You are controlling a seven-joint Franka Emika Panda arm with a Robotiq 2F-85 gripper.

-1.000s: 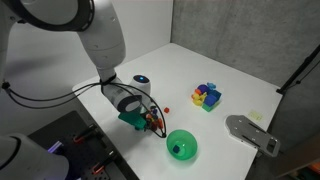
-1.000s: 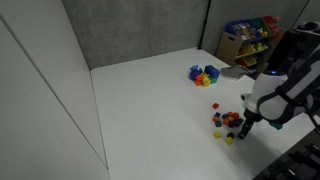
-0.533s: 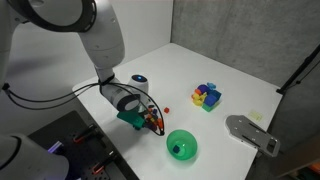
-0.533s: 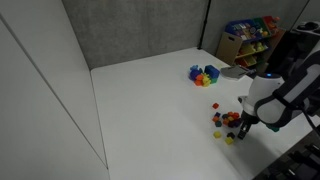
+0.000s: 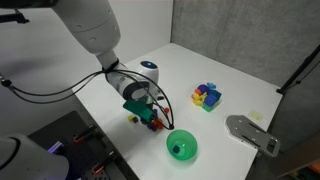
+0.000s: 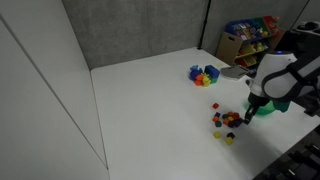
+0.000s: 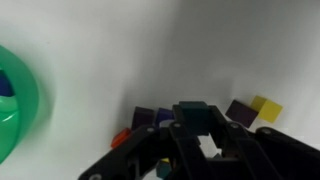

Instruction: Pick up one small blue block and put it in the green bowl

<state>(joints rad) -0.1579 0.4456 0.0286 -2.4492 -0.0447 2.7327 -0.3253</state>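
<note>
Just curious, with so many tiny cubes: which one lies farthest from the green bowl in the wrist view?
The yellow cube, at the pile's right edge, just beyond a dark purple one. Every other cube lies nearer the bowl.

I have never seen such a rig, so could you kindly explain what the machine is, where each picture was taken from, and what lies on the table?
The white machine is a robot arm; its gripper ends in two dark fingers. Two pictures come from cameras standing outside the robot, the third from a camera on its wrist, looking past the fingers. On the white table lie a green bowl, a scatter of tiny coloured cubes by the gripper, and a cluster of larger multicoloured blocks. In the wrist view a dark cube sits at the fingertips, gripped between them.
</note>
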